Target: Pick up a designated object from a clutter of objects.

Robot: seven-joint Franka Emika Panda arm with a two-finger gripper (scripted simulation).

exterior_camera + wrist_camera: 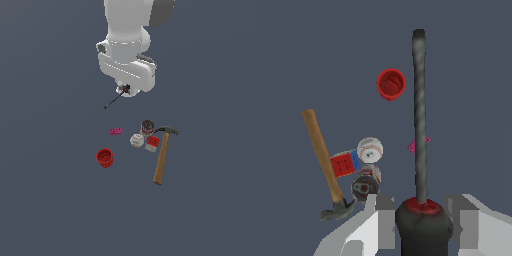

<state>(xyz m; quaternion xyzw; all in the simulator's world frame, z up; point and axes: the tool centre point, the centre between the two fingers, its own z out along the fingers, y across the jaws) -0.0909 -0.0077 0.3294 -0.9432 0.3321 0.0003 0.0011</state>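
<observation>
Above clutter: end effector (423, 220) clamped on screwdriver (420, 125) handle.

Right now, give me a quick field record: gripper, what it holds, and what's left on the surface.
gripper: shut on the screwdriver by its handle
screwdriver state: lifted clear of the surface, shaft pointing out from the fingers
hammer: lying flat
red cup: apart from the cluster
clustered by the hammer head: white ball, red-and-white cube, dark round thing
pink block: lying alone
</observation>
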